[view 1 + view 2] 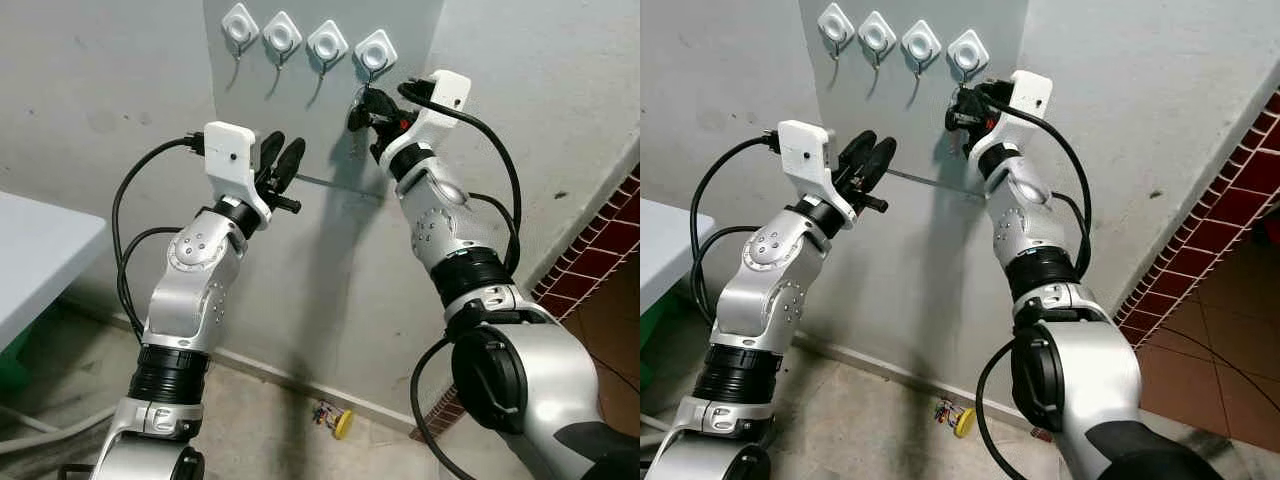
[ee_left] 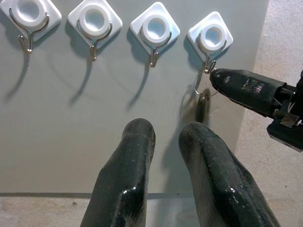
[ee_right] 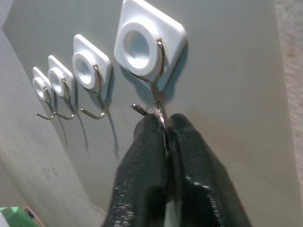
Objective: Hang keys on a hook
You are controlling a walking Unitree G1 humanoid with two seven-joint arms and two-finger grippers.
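— Right wrist view: how do the right gripper's (image 3: 163, 124) jaws stand?
— Clamped on the key ring (image 2: 201, 84), right at the hook (image 3: 150, 101) tip; keys hang below. Left gripper (image 2: 163, 135), jaws apart, hovers farther off.

This looks like a plain entry corner of a home. A grey panel (image 1: 330, 150) on the rough plastered wall (image 1: 110, 90) carries a row of four white stick-on hooks (image 1: 283, 36). Red brick tiling (image 1: 1230, 190) edges one side, above a worn concrete floor (image 1: 260, 420) with a skirting strip.
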